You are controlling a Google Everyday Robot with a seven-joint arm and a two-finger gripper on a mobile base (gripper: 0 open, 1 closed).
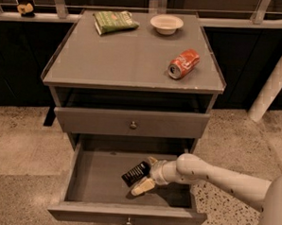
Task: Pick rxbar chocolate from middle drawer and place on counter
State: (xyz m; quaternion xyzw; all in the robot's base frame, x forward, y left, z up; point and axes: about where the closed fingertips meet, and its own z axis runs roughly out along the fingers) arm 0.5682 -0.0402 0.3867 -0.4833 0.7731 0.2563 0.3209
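At the back left of the worktop (125,57) lies a green snack bag (115,22). Below, the middle drawer (95,178) stands pulled out under a closed drawer front (93,120). The rxbar chocolate (132,175) lies slantwise on the drawer floor, right of centre. The end effector (143,175) is inside the drawer, its two fingers (143,186) spread apart with the bar's right end between them. Farther right on the worktop sit a white bowl (166,23) and a red can (184,63) lying on its side. The arm (218,177) reaches in from the right.
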